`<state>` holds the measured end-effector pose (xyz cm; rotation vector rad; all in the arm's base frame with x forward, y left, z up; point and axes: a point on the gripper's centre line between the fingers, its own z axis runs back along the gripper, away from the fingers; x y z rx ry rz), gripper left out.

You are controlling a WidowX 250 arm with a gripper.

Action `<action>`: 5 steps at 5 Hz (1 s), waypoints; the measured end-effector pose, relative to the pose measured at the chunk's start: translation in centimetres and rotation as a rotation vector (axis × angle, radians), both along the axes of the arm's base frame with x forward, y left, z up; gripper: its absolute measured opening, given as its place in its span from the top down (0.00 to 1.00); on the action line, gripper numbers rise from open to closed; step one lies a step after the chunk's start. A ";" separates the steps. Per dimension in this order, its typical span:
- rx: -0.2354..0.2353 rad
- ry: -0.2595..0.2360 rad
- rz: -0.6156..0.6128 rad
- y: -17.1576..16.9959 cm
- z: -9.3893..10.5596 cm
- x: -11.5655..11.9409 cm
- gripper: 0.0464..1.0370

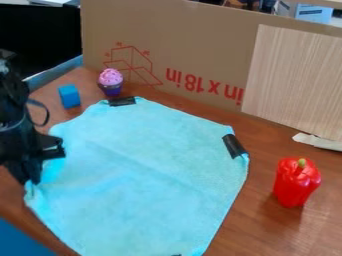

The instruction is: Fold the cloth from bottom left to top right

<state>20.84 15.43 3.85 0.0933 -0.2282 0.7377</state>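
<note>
Cloth (143, 172) partly behind the hand (40, 164)

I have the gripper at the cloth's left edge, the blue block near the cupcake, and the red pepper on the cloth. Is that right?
One thing is off: the camera view shows the red pepper on the table, right of the cloth. The gripper is at its left edge and the blue block near the cupcake.
</note>
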 end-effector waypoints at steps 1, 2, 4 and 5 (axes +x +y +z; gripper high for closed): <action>-0.021 0.001 -0.023 -2.4 1.6 1.5 0.99; -0.040 0.031 -0.021 -5.2 3.3 4.2 0.99; -0.076 0.155 0.032 -9.4 2.7 10.5 0.99; -0.092 0.166 0.024 -11.7 2.9 13.1 0.99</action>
